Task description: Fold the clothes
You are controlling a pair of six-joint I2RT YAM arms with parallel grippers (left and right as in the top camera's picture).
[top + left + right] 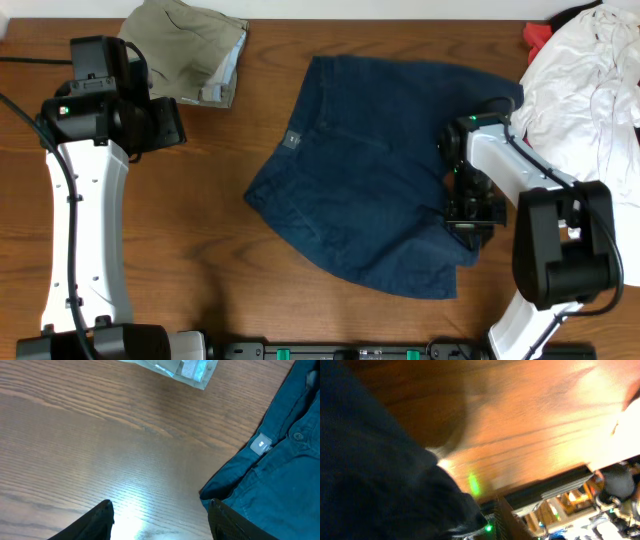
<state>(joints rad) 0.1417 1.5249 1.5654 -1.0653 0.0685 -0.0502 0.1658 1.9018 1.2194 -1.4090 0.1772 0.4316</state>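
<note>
The dark navy-blue shorts (370,180) lie spread flat in the middle of the wooden table, waistband towards the upper left. My right gripper (470,215) sits on their lower right edge. In the right wrist view the dark fabric (375,460) covers the jaws, so the gripper appears shut on it. My left gripper (172,125) is open and empty (160,520) above bare wood, left of the shorts' waistband (280,475). A folded khaki garment (190,45) lies at the back left, and a white garment (585,80) is heaped at the back right.
A red item (537,38) peeks out beside the white heap. A pale corner of the khaki garment (185,370) shows at the top of the left wrist view. The table's front edge (545,487) runs well behind the right gripper.
</note>
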